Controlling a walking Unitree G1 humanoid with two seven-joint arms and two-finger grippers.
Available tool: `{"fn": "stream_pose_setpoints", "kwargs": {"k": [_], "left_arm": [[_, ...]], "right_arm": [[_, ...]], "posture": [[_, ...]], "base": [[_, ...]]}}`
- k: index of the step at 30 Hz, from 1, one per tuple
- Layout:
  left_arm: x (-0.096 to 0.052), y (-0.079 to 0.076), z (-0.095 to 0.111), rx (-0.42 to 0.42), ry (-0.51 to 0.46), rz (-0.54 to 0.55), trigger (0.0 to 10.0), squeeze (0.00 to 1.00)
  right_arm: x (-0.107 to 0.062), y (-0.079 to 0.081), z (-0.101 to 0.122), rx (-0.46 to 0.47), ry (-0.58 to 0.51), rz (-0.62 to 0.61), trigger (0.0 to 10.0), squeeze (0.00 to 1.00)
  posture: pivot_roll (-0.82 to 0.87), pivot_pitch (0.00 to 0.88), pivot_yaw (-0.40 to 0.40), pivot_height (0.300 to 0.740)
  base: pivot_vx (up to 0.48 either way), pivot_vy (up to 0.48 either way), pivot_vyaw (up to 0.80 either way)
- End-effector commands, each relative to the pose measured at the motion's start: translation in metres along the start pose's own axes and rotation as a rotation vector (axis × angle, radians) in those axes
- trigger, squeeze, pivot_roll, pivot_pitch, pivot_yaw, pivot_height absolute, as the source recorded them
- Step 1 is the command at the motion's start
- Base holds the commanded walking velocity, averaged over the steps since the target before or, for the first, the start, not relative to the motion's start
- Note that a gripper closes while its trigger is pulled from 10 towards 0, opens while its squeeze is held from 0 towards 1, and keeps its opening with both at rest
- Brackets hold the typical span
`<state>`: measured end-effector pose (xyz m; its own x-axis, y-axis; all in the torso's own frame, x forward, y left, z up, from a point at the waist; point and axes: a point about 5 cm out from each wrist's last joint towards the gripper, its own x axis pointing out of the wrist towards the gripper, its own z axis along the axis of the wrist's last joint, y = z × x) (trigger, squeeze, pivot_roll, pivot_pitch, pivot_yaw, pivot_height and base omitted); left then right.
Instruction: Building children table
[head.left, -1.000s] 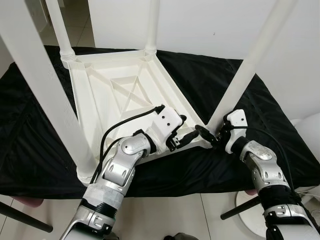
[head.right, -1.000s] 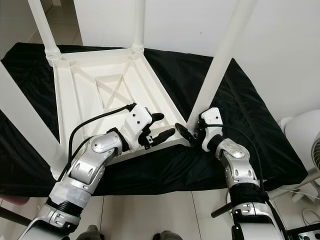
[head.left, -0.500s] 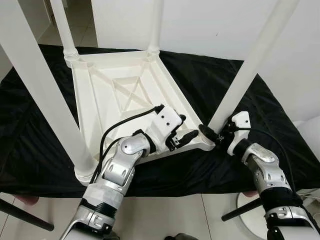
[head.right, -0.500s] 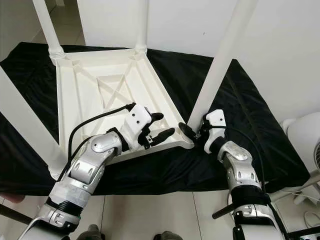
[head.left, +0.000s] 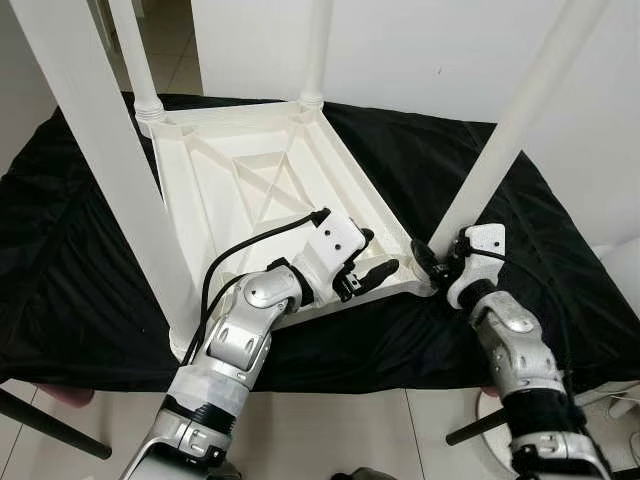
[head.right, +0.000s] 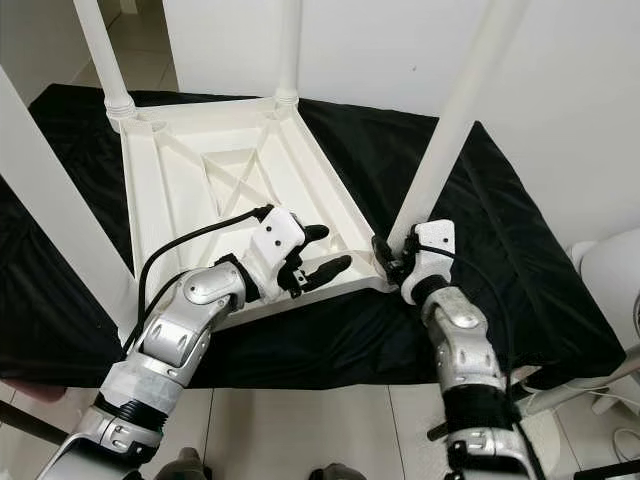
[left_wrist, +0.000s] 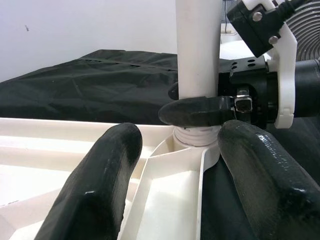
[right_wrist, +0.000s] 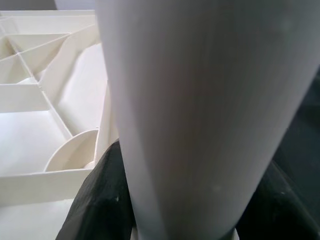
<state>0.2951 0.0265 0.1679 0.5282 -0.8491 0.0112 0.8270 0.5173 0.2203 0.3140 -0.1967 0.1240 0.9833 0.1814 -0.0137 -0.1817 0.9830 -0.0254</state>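
With the upturned white children's table (head.left: 250, 190) lying on the black-draped surface (head.left: 70, 270), the right pincer (head.left: 428, 264) is clamping the near-right leg (head.left: 480, 170) at its socket while the left pincer (head.left: 375, 272) is hovering spread over the tabletop's rim, and an uneven twist is risking cross-threading or tipping the leg.

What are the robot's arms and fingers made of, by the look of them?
Both arms are jointed shiny silver segments with black rings. Each wrist carries a white block with a black cable looping from it. The left gripper and right gripper each have two long, rounded, matt black fingers.
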Motion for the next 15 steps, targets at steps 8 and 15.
{"fn": "stream_pose_setpoints", "kwargs": {"k": [8, 15], "left_arm": [[0.002, -0.001, -0.003, -0.005, 0.01, 0.034, 10.0, 0.0], [0.002, 0.0, -0.003, -0.005, 0.009, 0.031, 10.0, 0.0]], "right_arm": [[-0.023, -0.009, -0.012, 0.07, 0.045, -0.53, 10.0, 0.0], [-0.025, 0.03, -0.021, 0.096, 0.082, -0.592, 10.0, 0.0]], "posture": [[0.02, 0.0, -0.049, 0.74], [0.02, 0.0, -0.044, 0.74]], "base": [[0.0, 0.0, 0.0], [0.0, 0.0, 0.0]]}}
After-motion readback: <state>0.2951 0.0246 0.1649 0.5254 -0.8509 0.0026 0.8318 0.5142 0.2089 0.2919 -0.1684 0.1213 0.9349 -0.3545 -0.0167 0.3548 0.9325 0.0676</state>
